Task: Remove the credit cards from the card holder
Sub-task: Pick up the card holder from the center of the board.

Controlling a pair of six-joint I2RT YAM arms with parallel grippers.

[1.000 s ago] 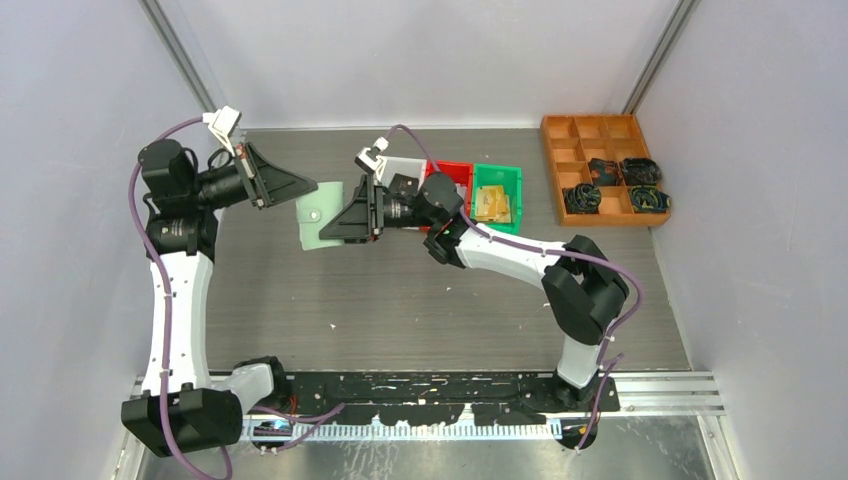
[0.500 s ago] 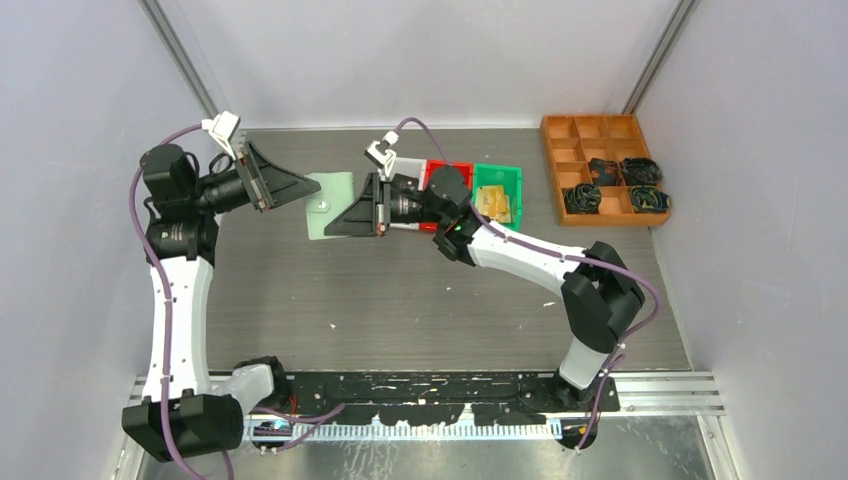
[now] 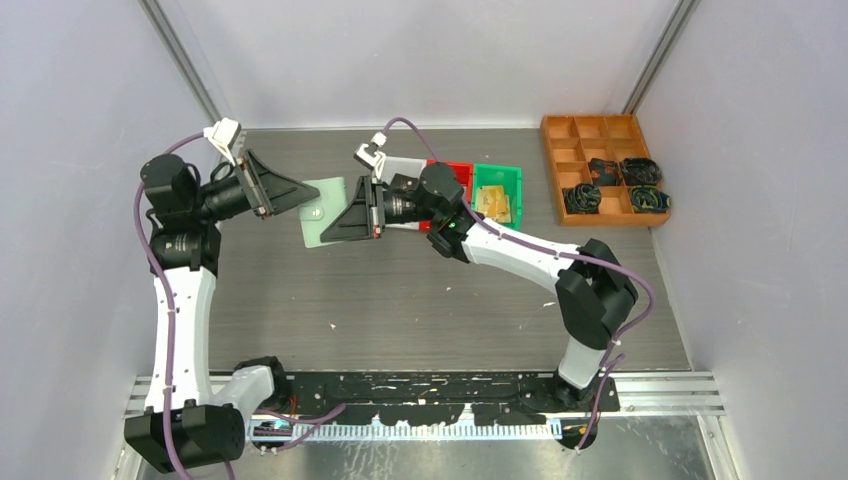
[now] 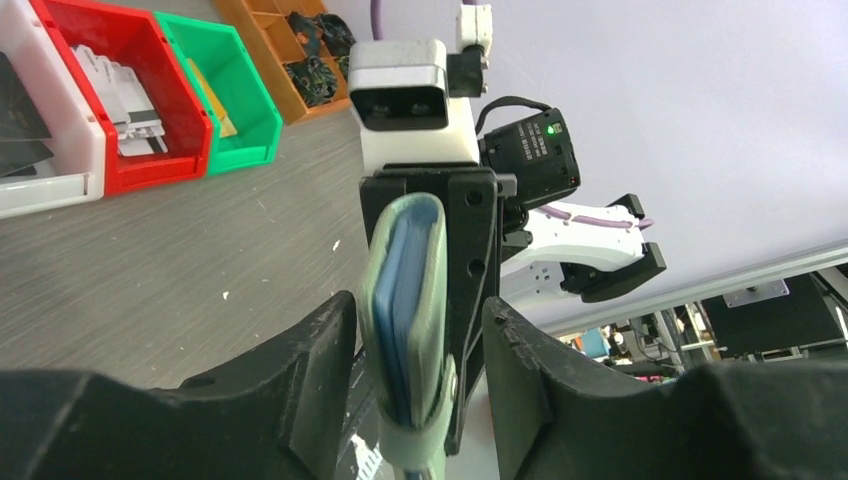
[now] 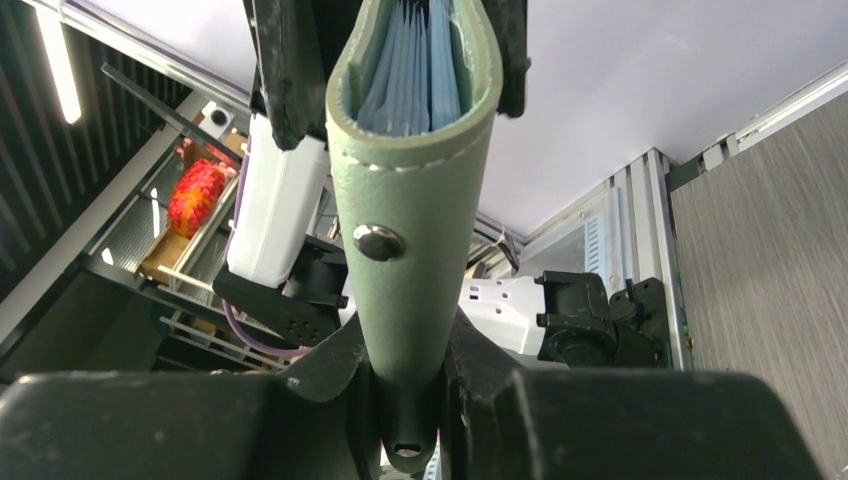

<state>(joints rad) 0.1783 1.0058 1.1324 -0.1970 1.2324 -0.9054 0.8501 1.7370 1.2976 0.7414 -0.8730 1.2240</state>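
The pale mint-green card holder point(image 3: 325, 210) hangs in the air above the table, folded shut, its snap stud point(image 5: 378, 242) facing the right wrist camera. My right gripper point(image 5: 410, 355) is shut on its lower edge. My left gripper point(image 4: 418, 312) is open, its fingers point(image 4: 330, 350) straddling the holder's other end point(image 4: 405, 300), with a gap on the right side. Blue-tinted leaves point(image 5: 415, 60) show inside the fold; I cannot pick out single credit cards among them. In the top view the left gripper point(image 3: 308, 192) and the right gripper point(image 3: 337, 228) face each other across the holder.
A white bin point(image 3: 405, 168), a red bin point(image 3: 457, 176) and a green bin point(image 3: 497, 192) with gold-coloured pieces stand behind the right wrist. An orange compartment tray point(image 3: 600, 170) with black coiled cables sits at the back right. The enclosure's grey walls stand close on both sides.
Both wrists and the holder between them shifted a little toward the back right, then eased back. The right gripper's hold on the holder is new.
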